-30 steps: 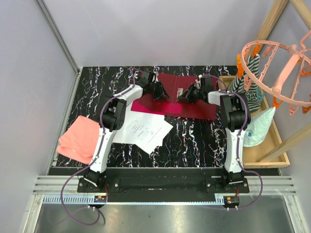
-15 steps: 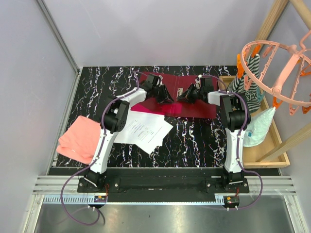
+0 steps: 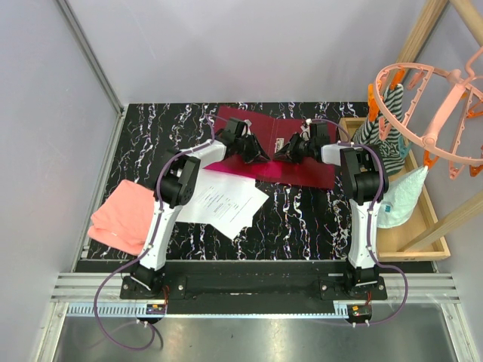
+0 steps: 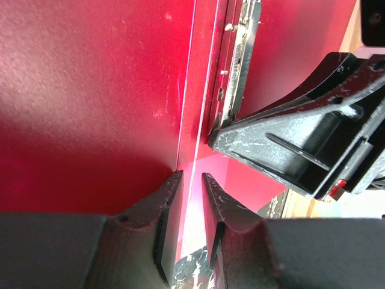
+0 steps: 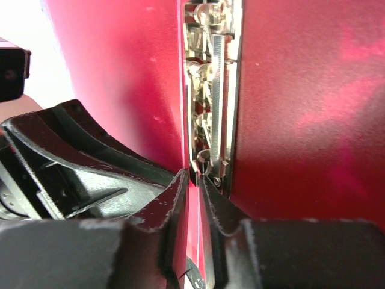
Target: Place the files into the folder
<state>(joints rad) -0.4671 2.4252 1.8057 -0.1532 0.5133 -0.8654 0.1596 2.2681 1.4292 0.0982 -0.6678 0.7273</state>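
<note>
The dark red folder (image 3: 306, 170) lies open at the back middle of the table. Both covers lie flat. Its metal clip shows on the spine in the left wrist view (image 4: 237, 54) and the right wrist view (image 5: 212, 90). My left gripper (image 3: 261, 155) and right gripper (image 3: 280, 152) meet tip to tip over the spine. In the left wrist view the left gripper (image 4: 191, 176) is slightly open over the spine, holding nothing. In the right wrist view the right gripper's tips are at the end of the clip. The white files (image 3: 225, 202) lie on the table in front of the folder.
A pink folded cloth (image 3: 121, 215) lies at the left edge. A wooden tray (image 3: 423, 243) at the right holds a pale bag (image 3: 400, 197) and striped cloth. An orange round hanger (image 3: 430, 113) hangs over it. Grey walls close the back and left.
My left gripper has moved right toward the right gripper, and the folder's left cover still lies open. The right gripper has barely moved.
</note>
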